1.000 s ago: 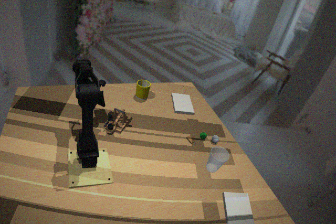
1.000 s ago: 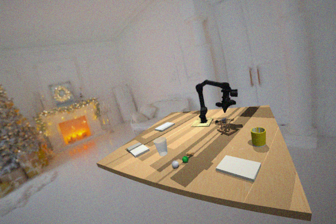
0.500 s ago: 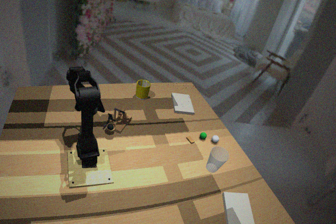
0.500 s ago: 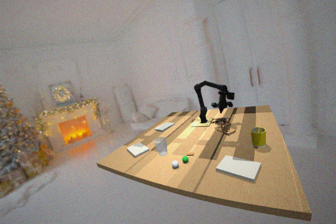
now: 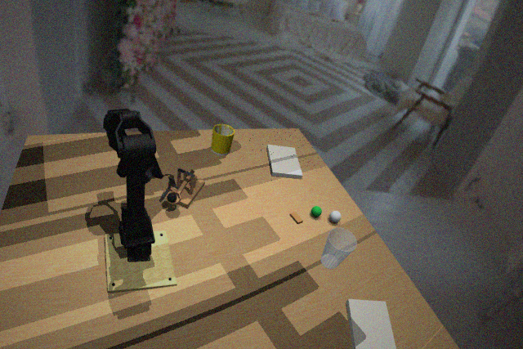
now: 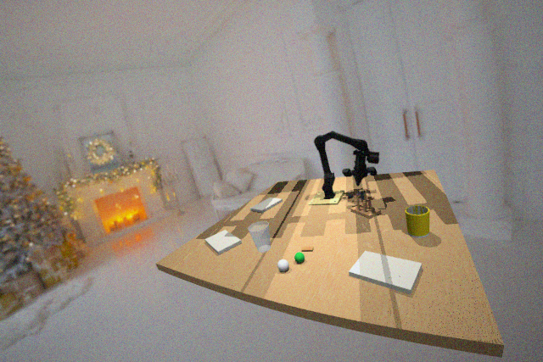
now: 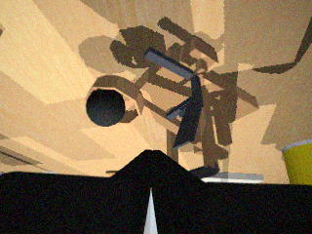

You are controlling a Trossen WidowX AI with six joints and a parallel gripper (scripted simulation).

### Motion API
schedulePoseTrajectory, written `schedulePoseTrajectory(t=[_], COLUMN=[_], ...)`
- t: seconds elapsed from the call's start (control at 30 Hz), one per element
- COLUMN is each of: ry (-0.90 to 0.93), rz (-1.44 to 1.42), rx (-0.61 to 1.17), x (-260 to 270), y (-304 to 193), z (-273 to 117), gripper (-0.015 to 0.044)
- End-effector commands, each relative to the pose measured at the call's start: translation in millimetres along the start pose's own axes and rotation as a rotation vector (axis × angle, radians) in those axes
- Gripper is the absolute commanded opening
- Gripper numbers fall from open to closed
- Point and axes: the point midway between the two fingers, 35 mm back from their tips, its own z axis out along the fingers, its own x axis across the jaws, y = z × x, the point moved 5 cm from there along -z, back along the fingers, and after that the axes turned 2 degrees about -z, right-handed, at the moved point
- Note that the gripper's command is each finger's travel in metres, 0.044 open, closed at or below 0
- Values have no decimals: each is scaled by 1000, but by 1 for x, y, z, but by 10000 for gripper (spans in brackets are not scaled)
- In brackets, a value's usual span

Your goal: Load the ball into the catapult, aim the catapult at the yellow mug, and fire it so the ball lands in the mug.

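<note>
The catapult is a small wooden frame with dark blue parts, standing on the table in front of the arm. A black ball sits in the round cup at the end of its throwing arm. The yellow mug stands upright beyond the catapult, at the right edge of the wrist view. My gripper is shut and empty, pointing down above the catapult. Its fingertips are largely hidden behind the arm in the top view.
A green ball, a white ball, a small wooden block and a clear cup are farther off. White slabs lie on the table, one beyond the mug.
</note>
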Motion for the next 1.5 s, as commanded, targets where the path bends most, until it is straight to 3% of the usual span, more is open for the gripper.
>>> schedulePoseTrajectory(t=[0.0, 1.47], ry=[9, 9], rz=[-15, -16], rx=[9, 10], x=[0, 3], y=[7, 57], z=[7, 60], gripper=[0, 0])
